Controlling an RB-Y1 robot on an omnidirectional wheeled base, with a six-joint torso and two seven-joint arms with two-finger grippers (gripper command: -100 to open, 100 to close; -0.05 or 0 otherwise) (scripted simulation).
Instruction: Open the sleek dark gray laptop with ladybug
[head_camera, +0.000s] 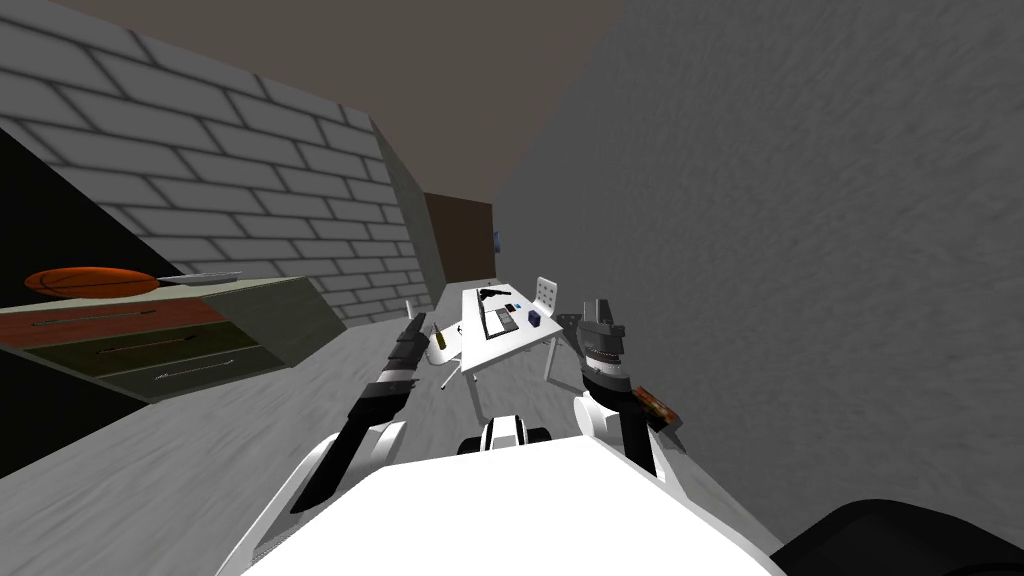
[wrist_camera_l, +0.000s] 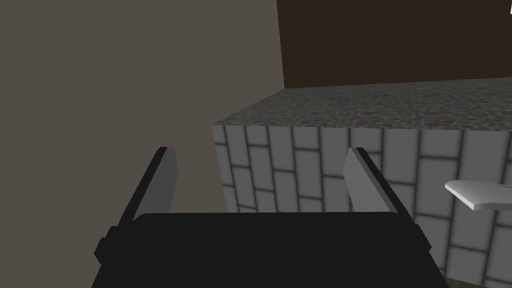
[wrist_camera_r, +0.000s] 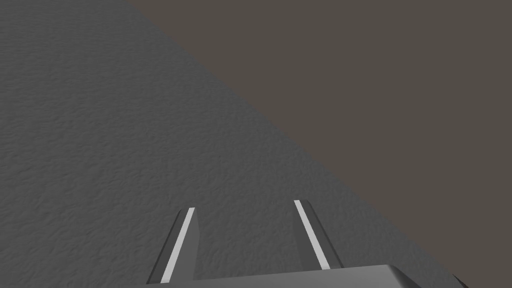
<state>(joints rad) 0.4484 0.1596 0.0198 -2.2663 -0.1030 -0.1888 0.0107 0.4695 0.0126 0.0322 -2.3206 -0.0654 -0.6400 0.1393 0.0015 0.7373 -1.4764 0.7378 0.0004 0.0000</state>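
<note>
Laptop lengthwise along desk (far ahead).

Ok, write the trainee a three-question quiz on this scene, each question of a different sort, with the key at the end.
1. True or false: the left gripper is shut.
2. What lies on top of the drawer unit? A) an orange ball B) a chair C) a keyboard
3. Fill in: the right gripper is ___.
Key: 1 false; 2 A; 3 open.
</note>
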